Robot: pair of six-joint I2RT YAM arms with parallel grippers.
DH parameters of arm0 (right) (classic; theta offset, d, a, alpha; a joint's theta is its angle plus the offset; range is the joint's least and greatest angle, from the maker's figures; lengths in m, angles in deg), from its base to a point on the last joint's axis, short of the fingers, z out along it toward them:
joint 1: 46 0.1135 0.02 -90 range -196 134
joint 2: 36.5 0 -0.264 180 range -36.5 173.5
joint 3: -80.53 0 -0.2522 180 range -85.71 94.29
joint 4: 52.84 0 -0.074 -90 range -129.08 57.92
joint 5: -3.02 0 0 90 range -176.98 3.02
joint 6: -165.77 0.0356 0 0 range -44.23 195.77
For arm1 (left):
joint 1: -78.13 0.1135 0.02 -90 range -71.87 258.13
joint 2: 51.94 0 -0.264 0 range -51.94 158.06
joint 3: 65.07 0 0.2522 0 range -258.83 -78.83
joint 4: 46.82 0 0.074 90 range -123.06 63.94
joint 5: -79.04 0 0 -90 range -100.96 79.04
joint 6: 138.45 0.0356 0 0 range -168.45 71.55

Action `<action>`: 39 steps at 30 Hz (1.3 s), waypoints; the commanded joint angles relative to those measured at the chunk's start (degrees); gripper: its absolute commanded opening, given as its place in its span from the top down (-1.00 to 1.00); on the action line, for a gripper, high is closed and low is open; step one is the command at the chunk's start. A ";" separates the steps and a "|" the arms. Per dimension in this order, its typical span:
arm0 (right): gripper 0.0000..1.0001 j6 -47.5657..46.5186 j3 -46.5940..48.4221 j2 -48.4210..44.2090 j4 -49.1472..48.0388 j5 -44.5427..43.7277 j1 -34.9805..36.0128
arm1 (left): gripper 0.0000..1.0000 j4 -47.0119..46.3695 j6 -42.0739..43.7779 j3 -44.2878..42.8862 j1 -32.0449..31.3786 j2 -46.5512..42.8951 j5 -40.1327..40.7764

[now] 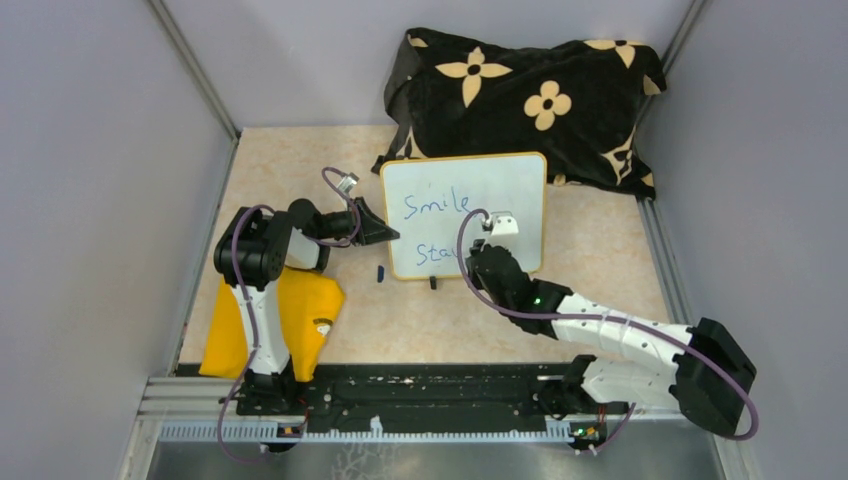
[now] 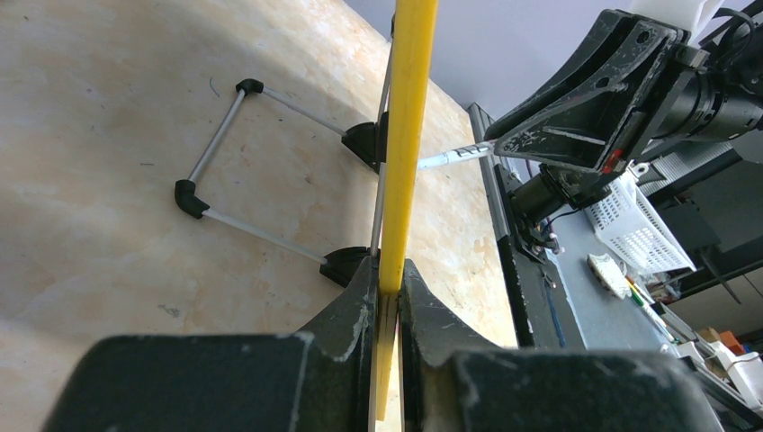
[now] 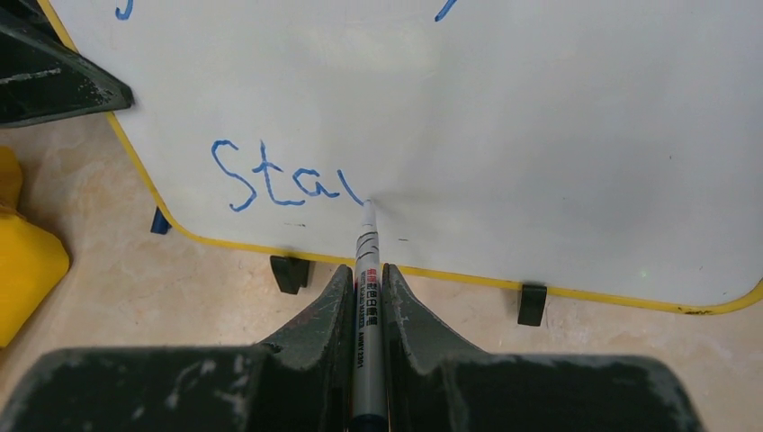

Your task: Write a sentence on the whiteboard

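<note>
Bright, even light from above, and you're getting only soft shadows all round. Faint sheen on your whiteboard (image 1: 500,190), writing easily readable. Right wrist view: marker (image 3: 366,238) crisp, right gripper (image 3: 365,274) soft and dark at the bottom.

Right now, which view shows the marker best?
Right wrist. The marker sits in the right gripper, tip touching the whiteboard at the end of the lower blue writing. Left wrist shows only a short stretch of its barrel past the board's yellow edge. Top external: too small to make out.
</note>
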 commanded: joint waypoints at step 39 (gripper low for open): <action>1.00 -2.08 4.96 -1.05 -2.17 -1.41 -2.26 | 1.00 -10.32 0.54 0.36 -1.30 3.66 -0.20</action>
